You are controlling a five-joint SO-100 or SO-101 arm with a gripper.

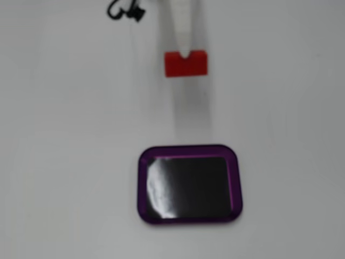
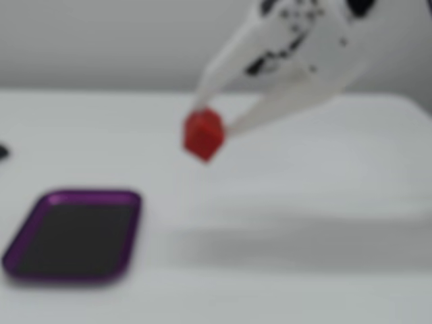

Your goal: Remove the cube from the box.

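Note:
The red cube (image 1: 185, 65) (image 2: 203, 134) hangs in the air, pinched between the white fingers of my gripper (image 1: 186, 55) (image 2: 208, 123), which is shut on it. In both fixed views the cube is well away from the box (image 1: 188, 183) (image 2: 71, 233), a shallow purple-rimmed tray with a black bottom lying on the white table with nothing in it. From above, the cube sits beyond the tray's far edge. From the side it floats above the table to the right of the tray. Both views are blurred.
A bundle of black cable (image 1: 125, 11) shows at the top edge from above. A small dark object (image 2: 3, 152) lies at the left edge in the side-on fixed view. White table surrounds the tray on all sides.

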